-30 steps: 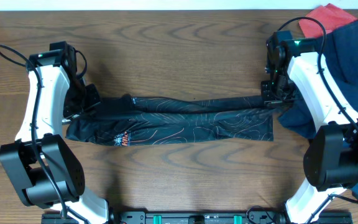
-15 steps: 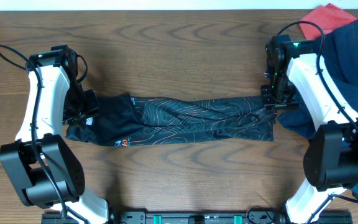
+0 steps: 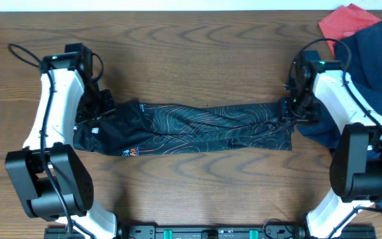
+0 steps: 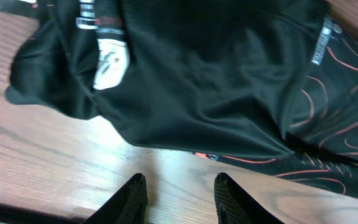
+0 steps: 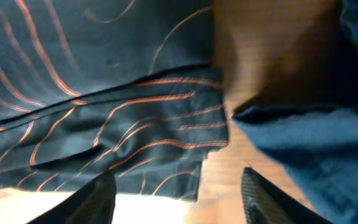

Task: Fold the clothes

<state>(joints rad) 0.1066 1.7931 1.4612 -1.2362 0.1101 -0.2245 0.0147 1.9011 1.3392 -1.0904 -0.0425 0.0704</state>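
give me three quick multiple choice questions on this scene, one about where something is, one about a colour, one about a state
1. Where does the red cloth lie?
A) beside the left arm
B) at the far right corner, by the navy pile
C) at the near edge, in the middle

2. What colour are the thin lines on the jersey?
A) green
B) orange-white
C) purple

3. How is the left end effector?
A) shut on the jersey
B) shut on nothing
C) open, over the table

Answers:
1 B, the overhead view shows it there against the navy fabric.
2 B, both wrist views show orange lines.
3 C, its fingers stand apart with only wood between them.
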